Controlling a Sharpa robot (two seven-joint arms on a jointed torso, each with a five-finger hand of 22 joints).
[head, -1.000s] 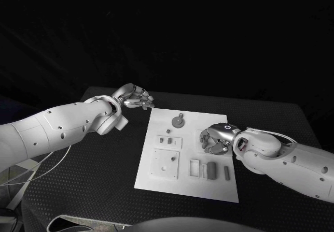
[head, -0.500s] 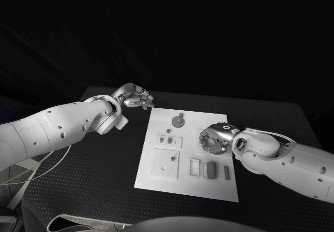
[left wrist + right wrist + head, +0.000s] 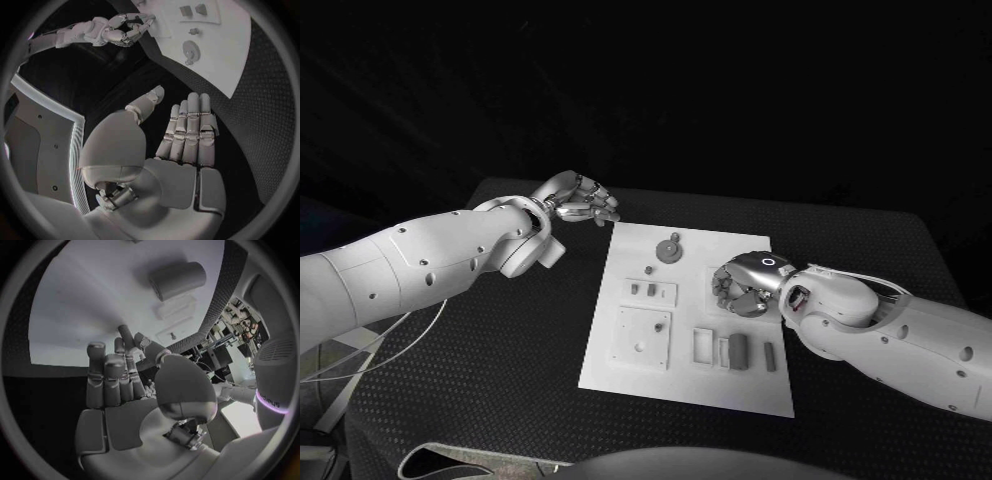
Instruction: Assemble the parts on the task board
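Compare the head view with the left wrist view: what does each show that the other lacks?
Head view alone: the whole task board, including the grey parts along its near edge. Left wrist view alone: the left hand from behind, fingers straight and holding nothing. Both: the right hand over the board and the round part.

The scene is dim, its upper half lost in blackness, while the white task board (image 3: pixel 687 310) and pale arms catch the light brightest, and both wrist views bend straight edges strongly toward their dark circular rims.
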